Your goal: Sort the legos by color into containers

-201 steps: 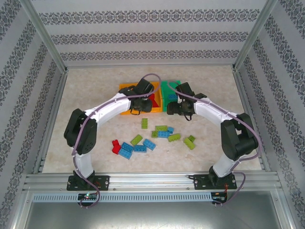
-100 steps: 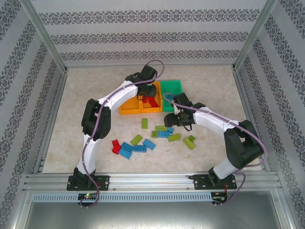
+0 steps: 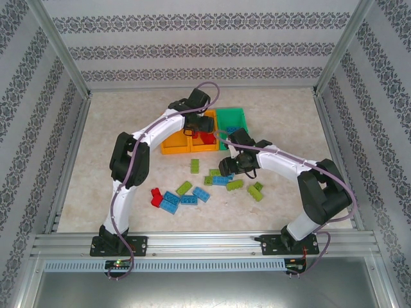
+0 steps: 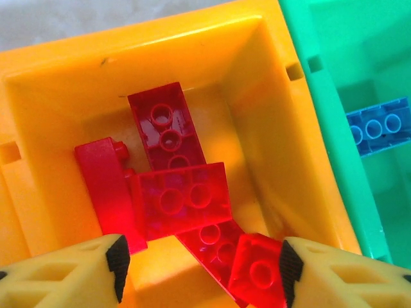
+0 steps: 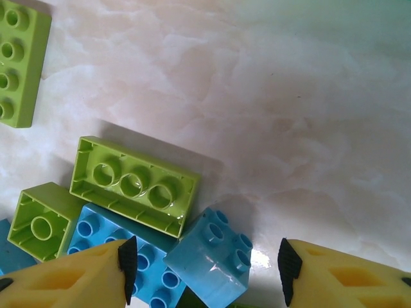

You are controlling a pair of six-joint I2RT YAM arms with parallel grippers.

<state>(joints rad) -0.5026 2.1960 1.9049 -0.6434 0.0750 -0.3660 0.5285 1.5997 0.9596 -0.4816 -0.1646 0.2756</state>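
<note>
Legos (image 3: 187, 199) loose on table (image 3: 115, 128), in front of the bins. Orange bin (image 4: 270, 128) holding red bricks (image 4: 183, 199); green bin (image 4: 334, 64) touching it, holding a blue brick (image 4: 379, 125). Left gripper (image 4: 199, 266) spread above the red pile, pinching nothing. Right gripper (image 5: 205, 263) spread around a small blue brick (image 5: 212, 256), gaps on both sides.

Bricks (image 4: 180, 196): glossy moulded plastic. Orange bin (image 4: 270, 128): smooth, shiny plastic. Worktop (image 5: 308, 96): polished, marble-patterned surface. Frame rails (image 3: 205, 242): brushed metal.
</note>
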